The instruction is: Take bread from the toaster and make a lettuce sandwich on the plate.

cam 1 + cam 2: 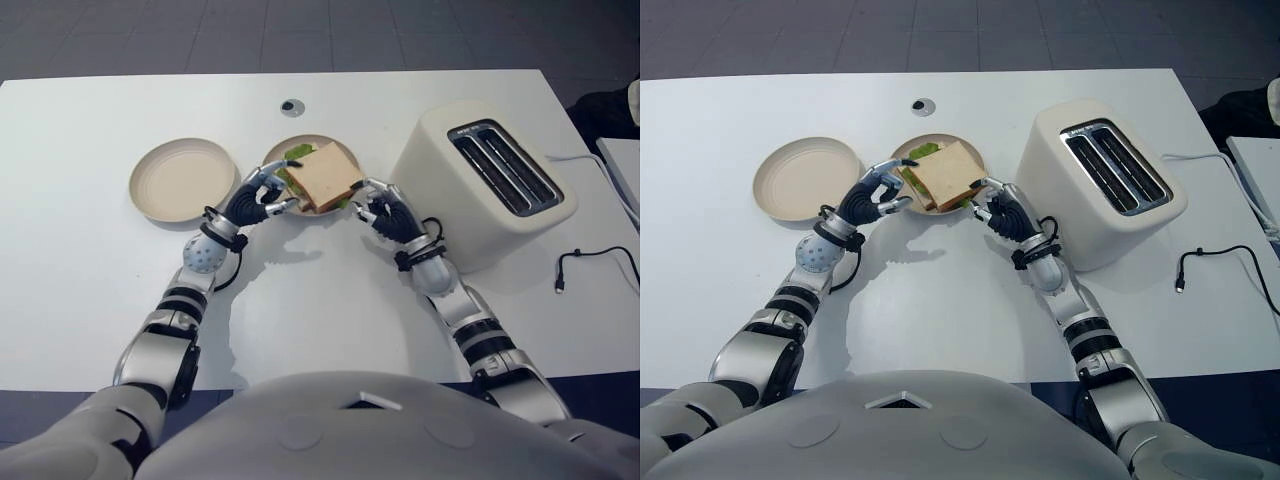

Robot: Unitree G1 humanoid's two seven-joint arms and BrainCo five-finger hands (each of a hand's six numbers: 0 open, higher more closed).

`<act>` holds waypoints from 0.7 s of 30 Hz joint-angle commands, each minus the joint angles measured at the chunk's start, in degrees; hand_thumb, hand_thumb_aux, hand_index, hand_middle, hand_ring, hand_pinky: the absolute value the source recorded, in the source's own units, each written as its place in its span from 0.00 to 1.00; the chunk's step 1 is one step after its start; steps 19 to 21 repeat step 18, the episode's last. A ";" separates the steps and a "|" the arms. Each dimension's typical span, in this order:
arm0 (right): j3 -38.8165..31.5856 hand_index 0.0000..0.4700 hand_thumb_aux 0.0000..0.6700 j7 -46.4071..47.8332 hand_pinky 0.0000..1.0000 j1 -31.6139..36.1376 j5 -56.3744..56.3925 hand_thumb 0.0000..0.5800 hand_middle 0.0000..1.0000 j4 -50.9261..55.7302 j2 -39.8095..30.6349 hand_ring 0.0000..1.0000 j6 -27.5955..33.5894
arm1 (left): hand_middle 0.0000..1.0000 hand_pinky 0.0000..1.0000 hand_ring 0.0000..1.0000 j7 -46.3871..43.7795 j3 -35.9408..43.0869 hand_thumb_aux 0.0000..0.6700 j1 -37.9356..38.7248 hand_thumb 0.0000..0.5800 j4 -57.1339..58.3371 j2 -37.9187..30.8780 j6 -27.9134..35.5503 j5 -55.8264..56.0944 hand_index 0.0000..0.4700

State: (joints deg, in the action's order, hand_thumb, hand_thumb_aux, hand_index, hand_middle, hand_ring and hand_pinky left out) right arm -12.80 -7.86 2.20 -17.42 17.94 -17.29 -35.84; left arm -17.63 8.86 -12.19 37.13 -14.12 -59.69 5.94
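Bright, even light from overhead floods the white bench [80,250], leaving it nearly washed out, while the grey floor [150,35] at 12 o'clock lies dimmer. The toaster [440,160] throws only a soft, pale shadow on the bench toward 5 o'clock, its edges diffuse.
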 commanded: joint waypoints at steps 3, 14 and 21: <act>7.29 0.00 0.00 2.49 0.00 -6.63 15.80 0.00 0.00 -22.22 0.43 0.00 -3.98 | 0.00 0.00 0.00 -0.58 0.38 0.00 12.71 0.00 -33.72 -1.54 11.99 17.33 0.00; 12.21 0.00 0.00 1.17 0.00 -6.75 7.91 0.00 0.00 -26.37 5.13 0.00 -5.53 | 0.00 0.00 0.00 2.94 -2.79 0.00 14.43 0.00 -37.94 4.21 13.81 1.89 0.00; 12.52 0.00 0.00 2.25 0.00 -6.61 7.91 0.00 0.00 -26.10 5.56 0.00 -5.62 | 0.00 0.00 0.00 4.11 -3.89 0.00 13.17 0.00 -35.64 5.55 13.01 -0.97 0.00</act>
